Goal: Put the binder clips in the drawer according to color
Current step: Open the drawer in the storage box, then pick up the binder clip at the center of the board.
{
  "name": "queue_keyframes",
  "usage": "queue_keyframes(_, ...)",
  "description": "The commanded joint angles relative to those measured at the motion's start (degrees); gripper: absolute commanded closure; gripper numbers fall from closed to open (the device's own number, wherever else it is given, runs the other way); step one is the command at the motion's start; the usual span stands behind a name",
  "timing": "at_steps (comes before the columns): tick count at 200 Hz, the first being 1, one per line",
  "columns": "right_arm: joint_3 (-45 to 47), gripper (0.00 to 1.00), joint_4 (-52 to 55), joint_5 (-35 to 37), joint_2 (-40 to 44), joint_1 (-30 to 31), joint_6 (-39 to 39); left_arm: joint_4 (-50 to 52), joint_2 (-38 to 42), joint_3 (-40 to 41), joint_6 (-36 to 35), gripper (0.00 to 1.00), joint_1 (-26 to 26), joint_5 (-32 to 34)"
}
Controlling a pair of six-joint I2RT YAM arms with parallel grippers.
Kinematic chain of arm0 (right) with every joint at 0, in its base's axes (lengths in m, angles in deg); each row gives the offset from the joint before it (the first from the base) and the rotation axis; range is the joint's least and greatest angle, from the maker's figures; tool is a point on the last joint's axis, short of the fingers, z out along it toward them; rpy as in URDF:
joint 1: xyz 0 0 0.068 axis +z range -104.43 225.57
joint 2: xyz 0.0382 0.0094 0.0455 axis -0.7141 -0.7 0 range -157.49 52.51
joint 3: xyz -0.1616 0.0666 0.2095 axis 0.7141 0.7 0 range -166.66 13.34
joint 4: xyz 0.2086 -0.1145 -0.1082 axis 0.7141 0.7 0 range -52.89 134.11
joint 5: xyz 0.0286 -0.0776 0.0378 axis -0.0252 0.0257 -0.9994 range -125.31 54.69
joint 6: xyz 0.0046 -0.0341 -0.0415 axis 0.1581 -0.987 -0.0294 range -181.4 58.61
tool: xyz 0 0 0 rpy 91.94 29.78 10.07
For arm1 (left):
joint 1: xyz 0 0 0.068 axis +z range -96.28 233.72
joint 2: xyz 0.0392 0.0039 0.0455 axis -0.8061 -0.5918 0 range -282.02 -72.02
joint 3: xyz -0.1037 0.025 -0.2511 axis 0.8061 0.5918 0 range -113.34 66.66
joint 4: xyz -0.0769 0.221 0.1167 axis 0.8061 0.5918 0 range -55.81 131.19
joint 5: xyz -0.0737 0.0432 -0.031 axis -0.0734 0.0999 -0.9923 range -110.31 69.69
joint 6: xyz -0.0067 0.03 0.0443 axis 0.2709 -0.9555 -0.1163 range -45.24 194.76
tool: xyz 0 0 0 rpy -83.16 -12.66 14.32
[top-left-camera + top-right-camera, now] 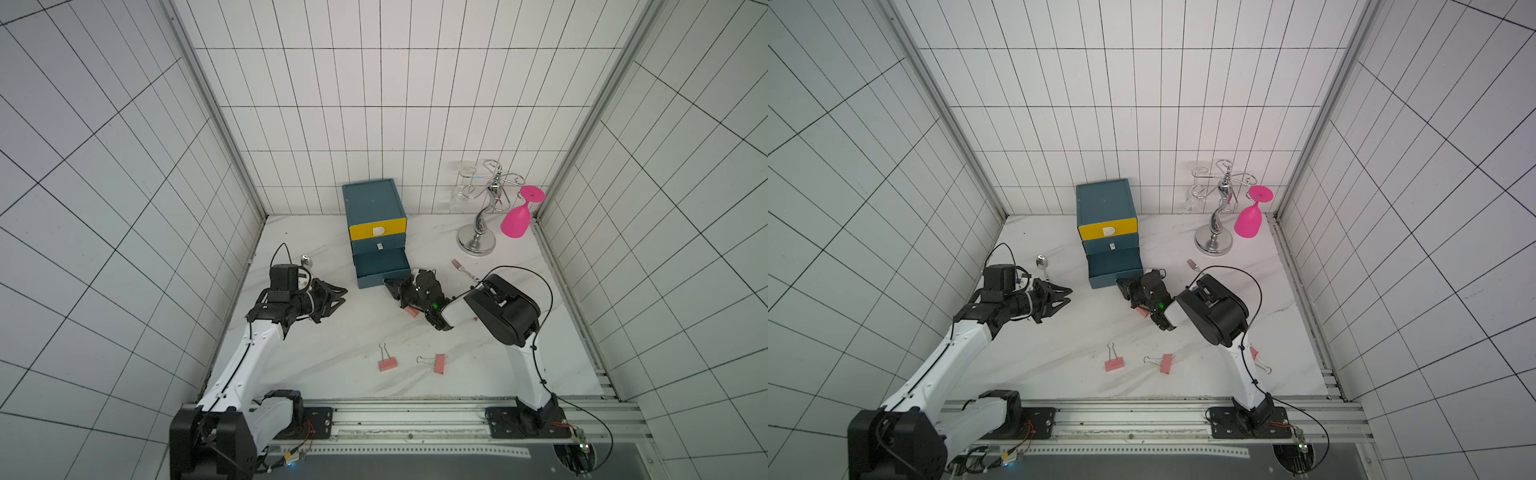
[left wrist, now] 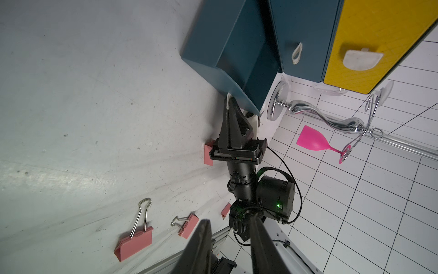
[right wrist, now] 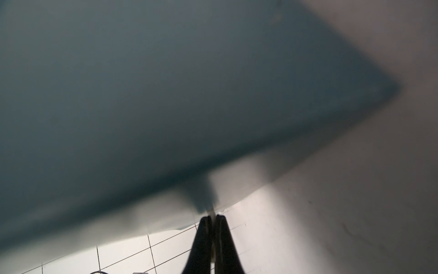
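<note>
Closest in, an aluminium rail (image 1: 415,415) carries the bases of the two arms. Past it, on the white marble table (image 1: 332,340), lie the binder clips, five counted, all salmon-pink with silver wire handles. Two sit side by side near the front edge, apart from each other: the front-left clip (image 1: 387,364) and the front-right clip (image 1: 439,363). The third clip (image 1: 411,311) is mostly covered by the right arm's wrist. The fourth clip (image 1: 1254,354) lies beside the right forearm and shows clearly in a top view only. All five are on the table, outside the drawers.

Further back, the left gripper (image 1: 344,295) hovers over the table to the left of the drawers, jaws partly apart and holding nothing. The right gripper (image 1: 386,283) is pinched closed on the white pull tab (image 2: 228,100) at the front of the bottom drawer (image 1: 382,280), which stands pulled out.

The drawer unit (image 1: 372,199) has three drawers: that teal one, a closed teal middle drawer (image 1: 365,247) and a closed yellow top drawer (image 1: 361,230).

There is one spoon (image 1: 1041,262) behind the left arm and one fork (image 1: 459,266) behind the right. In the far right corner, one chrome rack (image 1: 478,243) holds two glasses, both hanging upside down: a pink glass (image 1: 517,222) and a clear glass (image 1: 463,191).
</note>
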Motion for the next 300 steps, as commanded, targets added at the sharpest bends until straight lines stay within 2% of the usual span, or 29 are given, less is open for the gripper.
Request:
queue_keyframes(1, 1.3, 1.0, -1.9, -1.4, 2.2, 1.1, 0.5, -0.5, 1.3, 0.6, 0.2, 0.68, 0.0, 0.8)
queue_keyframes(26, 2.3, 1.0, -1.2, -2.0, 3.3, 1.2, 0.8, -0.5, 1.7, 0.8, 0.2, 0.68, 0.0, 0.8)
queue_keyframes(45, 3.6, 0.83, -0.4, -1.6, 4.3, 1.2, 1.2, -0.9, 1.6, 0.8, 0.5, 0.68, 0.1, 1.0)
queue_keyframes(58, 4.7, 0.67, 0.2, -1.5, 5.3, 1.1, 1.7, -1.5, 1.5, 0.8, 0.9, 0.67, 0.1, 0.9)
queue_keyframes(72, 5.6, 0.55, 1.9, -2.4, 6.8, 1.1, 1.8, -2.0, 1.3, 0.9, 1.1, 0.67, 0.0, 1.0)
queue_keyframes(91, 6.8, 0.45, 5.5, -4.1, 9.5, 0.8, 0.9, -2.6, 1.0, 0.8, 1.3, 0.67, 0.0, 1.0)
queue_keyframes(137, 11.6, 0.44, 12.6, -7.2, 18.1, -1.5, -0.3, -1.9, -1.0, -1.4, -1.1, 0.66, 0.0, 2.1)
queue_keyframes(163, 12.1, 0.43, 25.5, -9.9, 25.5, -4.3, -6.3, 0.6, -3.8, -4.7, -5.0, 0.66, -0.3, 3.5)
queue_keyframes(174, 10.6, 0.43, 34.3, -10.9, 28.8, -5.7, -11.8, 2.1, -5.2, -6.4, -7.1, 0.65, -1.1, 4.4)
queue_keyframes(192, 3.1, 0.4, 58.0, -10.8, 32.9, -7.5, -27.0, 4.3, -7.6, -9.3, -10.1, 0.64, -3.4, 6.3)
queue_keyframes(210, -8.0, 0.37, 81.6, -5.6, 32.8, -7.7, -43.9, 5.4, -9.5, -11.5, -11.9, 0.63, -6.4, 8.3)
queue_keyframes(231, -15.8, 0.37, 97.8, 0.5, 30.3, -7.6, -54.9, 5.3, -10.9, -12.5, -12.7, 0.61, -8.9, 9.4)
queue_keyframes(261, -16.4, 0.36, 101.4, 3.0, 30.1, -6.9, -58.3, 8.5, -12.2, -14.7, -17.1, 0.59, -10.8, 11.9)
queue_keyframes(300, -16.4, 0.36, 104.8, 3.5, 27.3, -3.5, -59.7, 15.5, -14.4, -17.6, -25.1, 0.53, -17.7, 19.6)
